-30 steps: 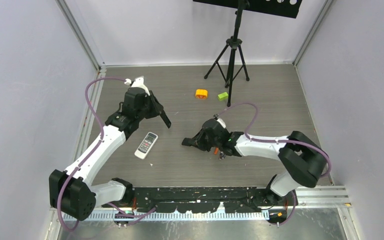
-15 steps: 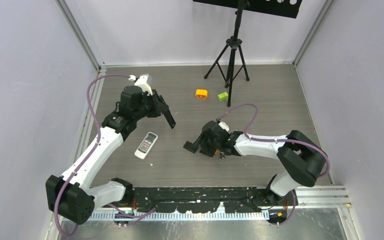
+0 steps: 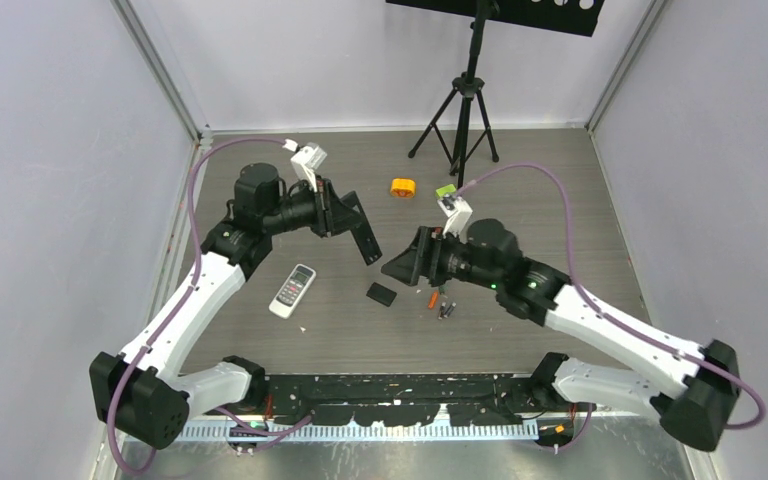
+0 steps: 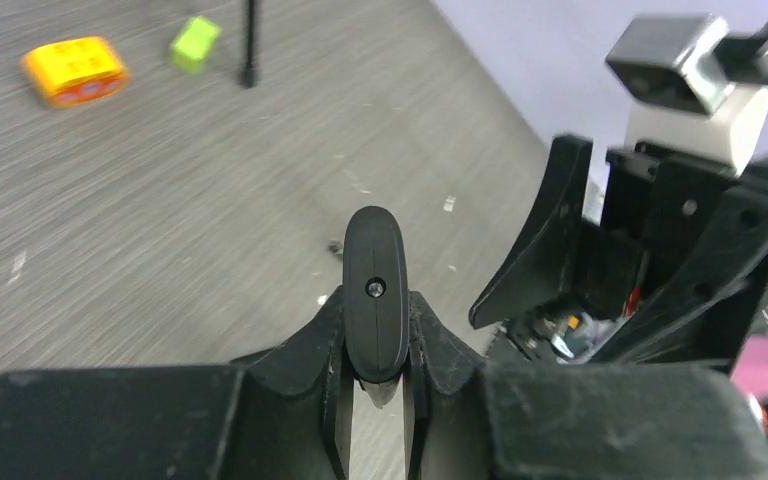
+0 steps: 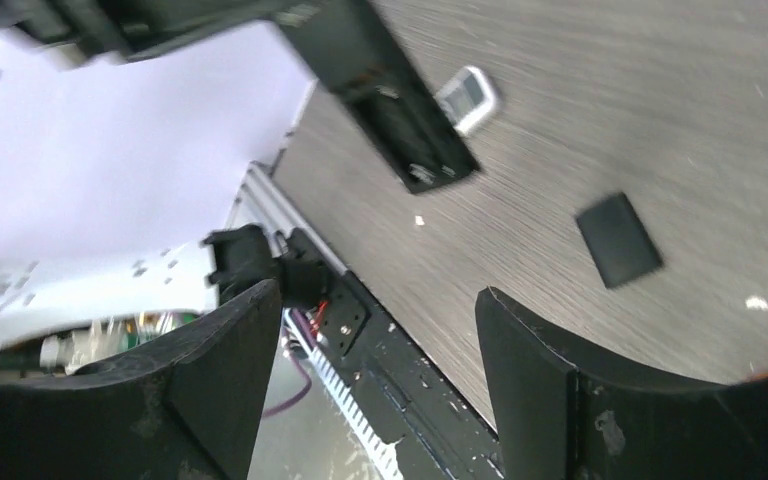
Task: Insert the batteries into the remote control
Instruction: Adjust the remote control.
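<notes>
My left gripper [image 3: 345,214] is shut on a long black remote control [image 3: 362,232] and holds it in the air, tilted down toward the right arm. In the left wrist view the remote [image 4: 376,285] stands edge-on between the fingers of that gripper [image 4: 376,305]. Its battery bay [image 5: 412,140] is uncovered. A black cover [image 3: 381,294] lies flat on the table. The batteries [image 3: 441,304], one orange and some dark, lie just right of it. My right gripper [image 3: 405,263] hangs open above the cover, nothing between its fingers [image 5: 375,300].
A white remote [image 3: 292,290] lies on the table below the left arm. An orange round block [image 3: 403,187] and a lime green block [image 3: 445,192] sit at the back beside a black tripod [image 3: 465,110]. Grey walls close in both sides.
The right gripper has opened and lifted, leaving the black cover on the table. The left arm has swung the black remote rightward, toward the right gripper.
</notes>
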{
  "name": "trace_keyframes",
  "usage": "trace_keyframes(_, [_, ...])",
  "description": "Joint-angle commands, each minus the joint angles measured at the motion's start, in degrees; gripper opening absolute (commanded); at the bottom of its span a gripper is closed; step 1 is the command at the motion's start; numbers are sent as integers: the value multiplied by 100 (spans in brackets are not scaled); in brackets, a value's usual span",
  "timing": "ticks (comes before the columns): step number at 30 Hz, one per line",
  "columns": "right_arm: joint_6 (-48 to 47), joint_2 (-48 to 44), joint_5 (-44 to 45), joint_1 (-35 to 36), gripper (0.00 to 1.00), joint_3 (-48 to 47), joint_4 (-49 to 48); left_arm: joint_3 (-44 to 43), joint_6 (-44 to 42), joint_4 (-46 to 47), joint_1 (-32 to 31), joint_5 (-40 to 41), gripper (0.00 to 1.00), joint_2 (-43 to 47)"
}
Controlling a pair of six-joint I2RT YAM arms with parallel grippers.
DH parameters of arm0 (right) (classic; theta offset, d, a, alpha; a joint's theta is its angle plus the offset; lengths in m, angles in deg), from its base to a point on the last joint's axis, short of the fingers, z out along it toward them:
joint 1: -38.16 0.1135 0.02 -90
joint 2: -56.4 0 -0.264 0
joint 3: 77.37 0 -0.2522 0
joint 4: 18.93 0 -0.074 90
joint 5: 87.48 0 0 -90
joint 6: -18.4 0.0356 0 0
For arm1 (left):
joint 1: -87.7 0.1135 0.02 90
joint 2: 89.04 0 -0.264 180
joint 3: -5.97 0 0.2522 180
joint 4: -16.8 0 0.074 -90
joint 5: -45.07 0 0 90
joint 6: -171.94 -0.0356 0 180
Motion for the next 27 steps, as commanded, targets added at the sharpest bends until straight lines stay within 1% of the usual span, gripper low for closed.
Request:
trace_keyframes(1, [-1489, -628, -793, 9, 77, -195, -139, -204, 85, 984, 3, -1851, 0, 37])
trace_keyframes(2, [-1664, -624, -716, 11, 77, -396, 182, -177, 257, 1297, 3, -2313, 0, 24])
trace_keyframes(4, [-1925, -535, -634, 9, 77, -767, 655, -57, 865, 2236, -6, -3149, 0, 3])
trace_keyframes(6, [-2057, -434, -804, 10, 77, -947, 752, 53, 1427, 2985, -6, -3409, 0, 18])
trace_keyframes(8, [-2120, -330, -1180, 15, 77, -995, 658, 67, 1750, 3340, -6, -3545, 0, 31])
trace_keyframes(10, [-2044, -182, -1619, 11, 73, -1012, 453, 70, 1992, 3565, -11, -3693, 0, 24])
trace_keyframes(12, [-1766, -100, -2170, 10, 62, -983, 31, 78, 2113, 3629, -15, -3746, 0, 26])
trace_keyframes(15, [-1147, -83, -2794, 20, 49, -707, -1243, 142, 2280, 3725, -15, -3689, 0, 75])
trace_keyframes(16, [-1014, -80, -2840, 18, 42, -639, -1570, 172, 2379, 3811, -15, -3660, 0, 85])
trace_keyframes(17, [-931, -76, -2810, 19, 35, -624, -1695, 202, 2488, 3931, -15, -3627, 0, 97])
trace_keyframes(18, [-880, -72, -2748, 18, 29, -622, -1746, 223, 2643, 4018, -22, -3585, 0, 103])
trace_keyframes(19, [-849, -67, -2691, 18, 27, -621, -1777, 230, 2740, 4078, -18, -3552, 1, 105])
trace_keyframes(20, [-822, -65, -2641, 18, 23, -609, -1819, 250, 2851, 4145, -23, -3494, 5, 104])
trace_keyframes(22, [-739, -65, -2492, 18, 17, -558, -1947, 260, 3072, 4221, -23, -3277, 19, 119])
trace_keyframes(24, [-613, -69, -2261, 18, 13, -490, -2106, 322, 3386, 4342, -19, -2816, 41, 140])
trace_keyframes(25, [-479, -85, -2093, 20, 11, -445, -2212, 402, 3550, 4460, -23, -2594, 47, 163])
trace_keyframes(27, [-222, -70, -1972, 18, 10, -329, -2567, 626, 3864, 4865, -24, -2286, 53, 207])
